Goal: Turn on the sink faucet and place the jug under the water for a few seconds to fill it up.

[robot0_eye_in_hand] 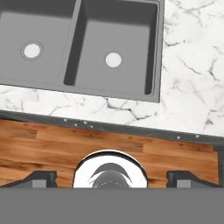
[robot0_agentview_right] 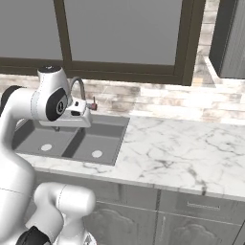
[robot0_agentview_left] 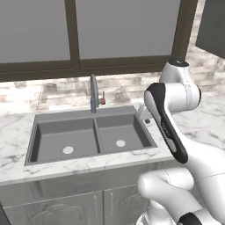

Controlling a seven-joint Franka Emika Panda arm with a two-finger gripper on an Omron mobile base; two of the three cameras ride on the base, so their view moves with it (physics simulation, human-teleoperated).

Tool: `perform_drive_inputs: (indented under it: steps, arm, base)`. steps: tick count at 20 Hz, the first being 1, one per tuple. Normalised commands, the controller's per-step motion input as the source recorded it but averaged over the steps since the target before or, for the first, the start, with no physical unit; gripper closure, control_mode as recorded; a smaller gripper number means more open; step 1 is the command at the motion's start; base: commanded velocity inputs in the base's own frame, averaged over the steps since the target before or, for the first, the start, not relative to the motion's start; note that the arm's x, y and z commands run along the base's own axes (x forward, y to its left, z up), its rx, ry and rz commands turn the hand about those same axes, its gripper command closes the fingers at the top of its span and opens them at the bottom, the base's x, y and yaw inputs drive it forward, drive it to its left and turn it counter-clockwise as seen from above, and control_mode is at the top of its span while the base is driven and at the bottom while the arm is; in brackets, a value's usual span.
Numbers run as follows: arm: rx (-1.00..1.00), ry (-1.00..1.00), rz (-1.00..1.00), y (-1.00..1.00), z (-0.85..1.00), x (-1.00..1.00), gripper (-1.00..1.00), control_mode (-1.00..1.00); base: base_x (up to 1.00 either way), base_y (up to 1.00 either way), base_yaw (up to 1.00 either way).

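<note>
gripper [robot0_eye_in_hand: 111, 177] hangs wide open, holding nothing, looking down on the sink [robot0_eye_in_hand: 159, 52] and counter [robot0_eye_in_hand: 192, 65]. faucet [robot0_agentview_left: 93, 94] stands behind the bowls.

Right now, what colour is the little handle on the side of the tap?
Reddish-brown, on the small lever of the grey tap; the left base view shows it best.

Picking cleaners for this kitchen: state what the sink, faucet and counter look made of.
Sink: matte dark grey, perhaps composite or coated metal; no shine. Faucet: brushed grey metal, dull sheen, reddish-brown lever tip. Counter: polished-looking white marble or imitation, grey veining.
</note>
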Motion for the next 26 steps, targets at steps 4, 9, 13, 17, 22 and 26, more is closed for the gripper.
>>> perform_drive_inputs:
  steps: [4,9,13,17,22,26]
  arm:
    - [0.00,0.00,0.00,0.00,0.00,0.00,-1.00,-1.00]
    - [0.00,0.00,0.00,0.00,0.00,0.00,-1.00,-1.00]
    - [0.00,0.00,0.00,0.00,0.00,0.00,-1.00,-1.00]
    - [0.00,0.00,0.00,0.00,0.00,0.29,-1.00,-1.00]
    - [0.06,0.00,0.01,0.00,0.00,0.40,-1.00,-1.00]
    - [0.15,0.00,0.03,0.00,0.00,0.63,-1.00,-1.00]
  base:
    - [0.00,0.00,0.00]
    - [0.00,0.00,0.00]
    - [0.00,0.00,0.00]
    - [0.00,0.00,0.00]
    - [0.00,0.00,0.00]
    - [0.00,0.00,0.00]
